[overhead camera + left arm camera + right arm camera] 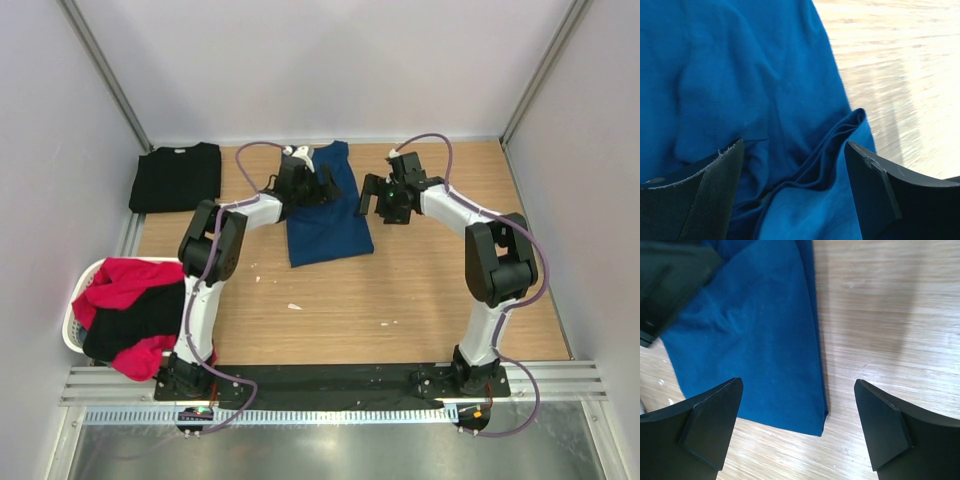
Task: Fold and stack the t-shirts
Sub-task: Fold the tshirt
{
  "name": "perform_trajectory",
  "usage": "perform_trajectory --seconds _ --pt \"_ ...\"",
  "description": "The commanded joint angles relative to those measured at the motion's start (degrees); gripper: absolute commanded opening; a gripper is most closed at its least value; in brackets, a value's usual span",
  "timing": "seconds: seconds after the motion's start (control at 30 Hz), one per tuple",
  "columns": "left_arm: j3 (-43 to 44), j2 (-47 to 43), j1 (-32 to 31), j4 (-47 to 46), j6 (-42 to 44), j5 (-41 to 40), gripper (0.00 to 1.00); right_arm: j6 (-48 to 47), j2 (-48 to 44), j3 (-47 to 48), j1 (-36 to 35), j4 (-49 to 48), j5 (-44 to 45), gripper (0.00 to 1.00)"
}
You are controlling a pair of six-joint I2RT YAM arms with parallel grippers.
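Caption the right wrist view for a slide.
Open right pincer above the edge of the blue tee on the wooden table.

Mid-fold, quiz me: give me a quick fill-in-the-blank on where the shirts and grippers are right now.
1. The folded t-shirt in the far left corner of the table is ____ in colour.
2. The middle t-shirt, beneath the left gripper, is ____ in colour.
3. The red and black clothes sit in a white ____ at the left edge.
4. The right gripper has its jaws ____.

Missing words: black; blue; basket; open.
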State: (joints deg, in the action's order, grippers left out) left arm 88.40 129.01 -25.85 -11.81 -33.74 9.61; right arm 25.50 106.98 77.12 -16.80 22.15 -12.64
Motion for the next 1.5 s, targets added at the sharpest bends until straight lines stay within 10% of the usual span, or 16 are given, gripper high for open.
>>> perform_trajectory --seconds 0.0,0.2,0.3,0.4,0.63,1.47 --pt "0.72 -7.88 2.81 1.09 4.20 -2.22 0.83 -4.22 -0.80 0.76 -2.71 -0.44 1.03 1.00" --pt "-0.94 -17.46 3.87 7.41 5.88 -0.29 0.82 -4.14 -3.27 -0.66 -7.63 1.66 5.16 0.73" --pt "-6.11 -21.24 3.87 7.77 3.07 -0.11 0.77 -3.17 -3.70 -1.70 -8.69 1.84 6.40 0.25" --pt "-10.16 -22.57 3.87 6.90 -0.97 1.55 0.68 -2.73 -2.83 -3.46 -8.78 1.84 7.37 0.11" --pt "-15.97 -19.95 3.87 4.43 -10.90 2.52 0.44 -3.17 0.86 -5.84 -8.78 2.81 8.60 0.06" --pt "-15.28 -9.56 7.83 -0.84 -15.66 1.72 0.41 -2.91 -0.19 -10.50 -8.78 2.19 10.10 0.02"
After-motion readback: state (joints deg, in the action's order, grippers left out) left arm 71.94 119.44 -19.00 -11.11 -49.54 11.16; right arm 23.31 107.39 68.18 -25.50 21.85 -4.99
